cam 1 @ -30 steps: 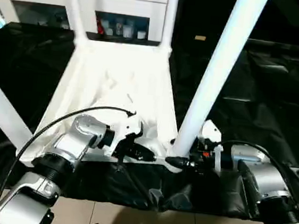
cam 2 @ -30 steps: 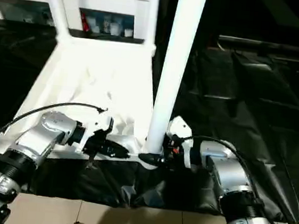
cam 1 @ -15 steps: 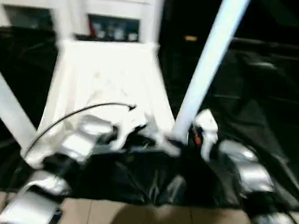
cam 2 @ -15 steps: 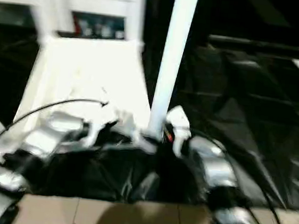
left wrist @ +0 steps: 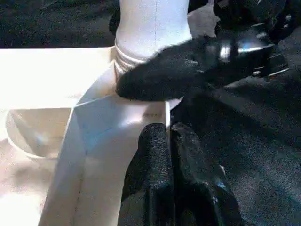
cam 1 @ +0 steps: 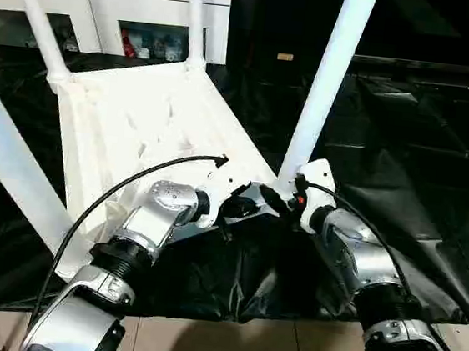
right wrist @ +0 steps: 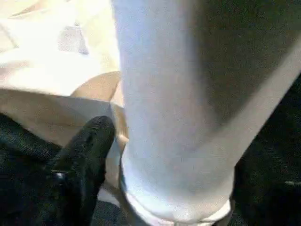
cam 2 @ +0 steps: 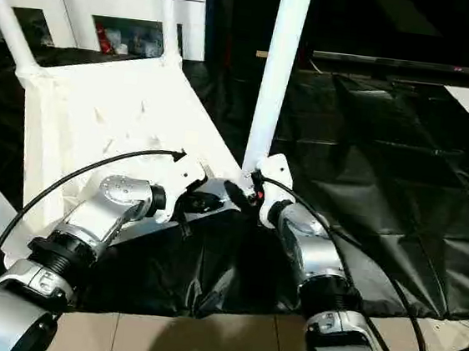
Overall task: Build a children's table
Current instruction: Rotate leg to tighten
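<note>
The children's table lies upside down on a black sheet, its white top showing the ribbed underside. Legs stand up from its corners: two far ones, a near left one and the near right leg. My left gripper is shut, its tips against the top's near rim beside that corner. My right gripper stands open around the base of the near right leg, with one finger close beside it, seen also as a black finger across the leg.
A white cabinet with small items behind glass stands at the back. The black sheet spreads wide to the right of the table. Tiled floor shows at the near edge, under my forearms.
The table has turned on the sheet, its near right corner now farther from me. Both grippers remain at the near right corner by the leg's base.
</note>
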